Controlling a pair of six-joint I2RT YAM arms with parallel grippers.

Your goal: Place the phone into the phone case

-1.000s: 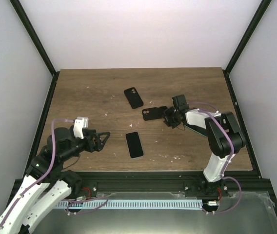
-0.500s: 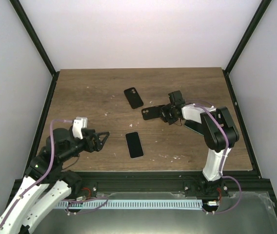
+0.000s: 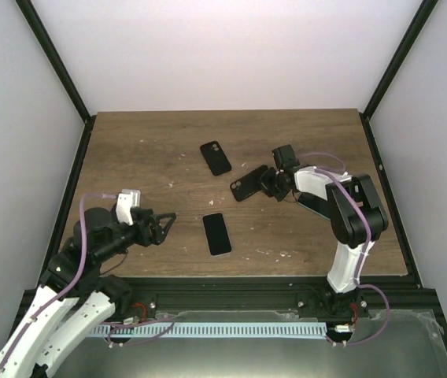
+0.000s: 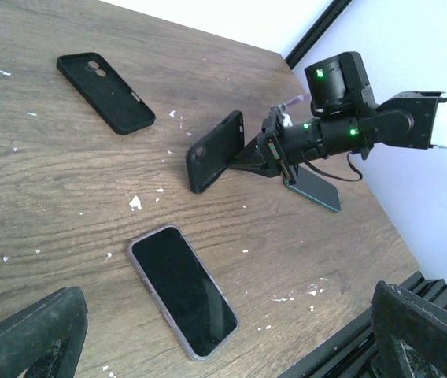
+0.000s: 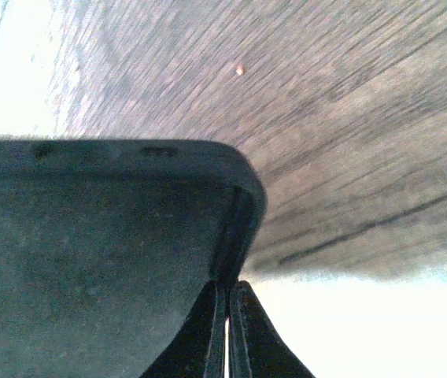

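Rounded corner of black cover (image 5: 90,236), edge between fingertips (image 5: 264,350) of right hand (image 5: 227,319), blurred wooden table (image 5: 326,118) behind.

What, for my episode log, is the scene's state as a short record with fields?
phone: slim black smartphone with a glossy dark screen, flat on the brown wooden table, screen up, untouched
right gripper: shut on the edge of an opaque black cover with a camera cutout, which is tilted up, not flat
left gripper: open, empty, apart from the phone
second black cover: flat, farther back
clear case: cannot tell; a greyish slab lies beside the right gripper
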